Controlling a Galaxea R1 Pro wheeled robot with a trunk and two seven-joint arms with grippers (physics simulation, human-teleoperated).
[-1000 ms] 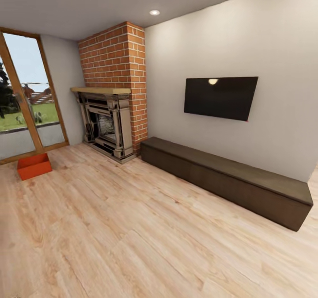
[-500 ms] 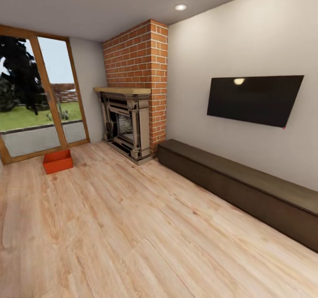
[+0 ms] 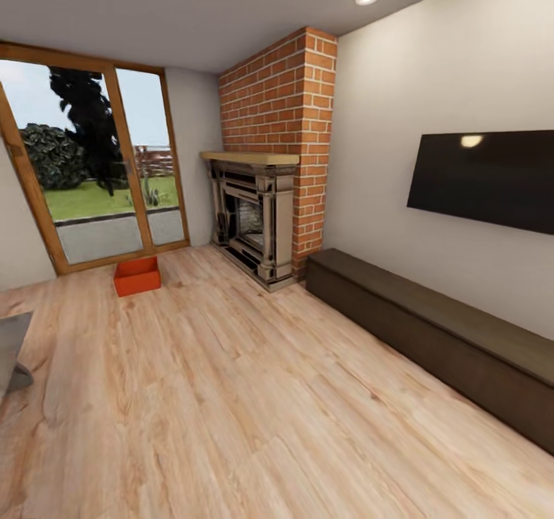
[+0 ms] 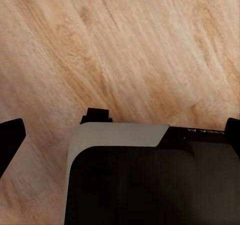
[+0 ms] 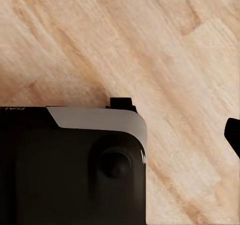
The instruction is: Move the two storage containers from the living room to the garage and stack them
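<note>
Left gripper (image 4: 122, 133) well apart from storage container (image 3: 137, 276)

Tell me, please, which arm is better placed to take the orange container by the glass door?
Left, tentatively. The storage container sits on the wood floor far ahead, toward the robot's left, near the glass door. Both wrist cameras look down at bare planks, so neither arm reaches yet; the base must drive closer first.
</note>
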